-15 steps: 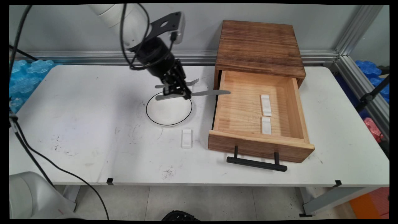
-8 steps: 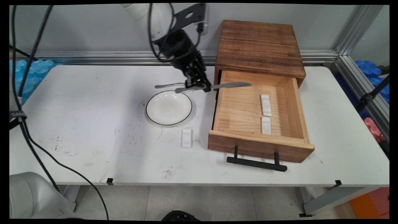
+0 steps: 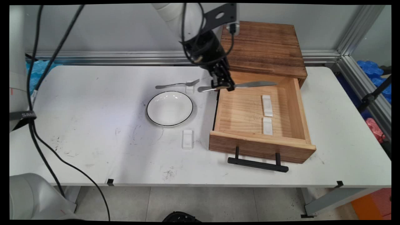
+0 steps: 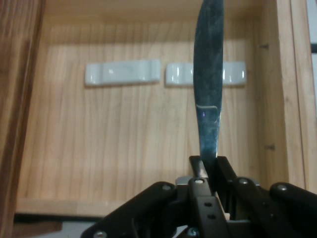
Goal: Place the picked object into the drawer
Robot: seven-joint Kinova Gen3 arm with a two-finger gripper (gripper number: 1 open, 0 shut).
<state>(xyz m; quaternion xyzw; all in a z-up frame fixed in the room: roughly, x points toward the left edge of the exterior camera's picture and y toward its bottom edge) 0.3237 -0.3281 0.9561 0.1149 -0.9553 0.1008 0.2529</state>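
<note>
knife (image 3: 247,85) is clamped between the closed fingers of the black gripper (image 3: 222,86), held level in the air, blade reaching out over the open wooden drawer (image 3: 243,137) and handle end sticking back over the drawer's left wall. in the hand view the blade (image 4: 209,89) runs up from the fingertips (image 4: 224,171) across the drawer floor. two white rests (image 3: 267,105) lie end to end on the drawer floor, toward its right side, below the blade tip. on the white table (image 3: 93,140) left of the drawer: a fork (image 3: 176,84) with its tines propped on a small white rest (image 3: 189,87), a white black-rimmed plate (image 3: 169,108) just in front of it, and another white rest (image 3: 187,139) nearer the table's front.
</note>
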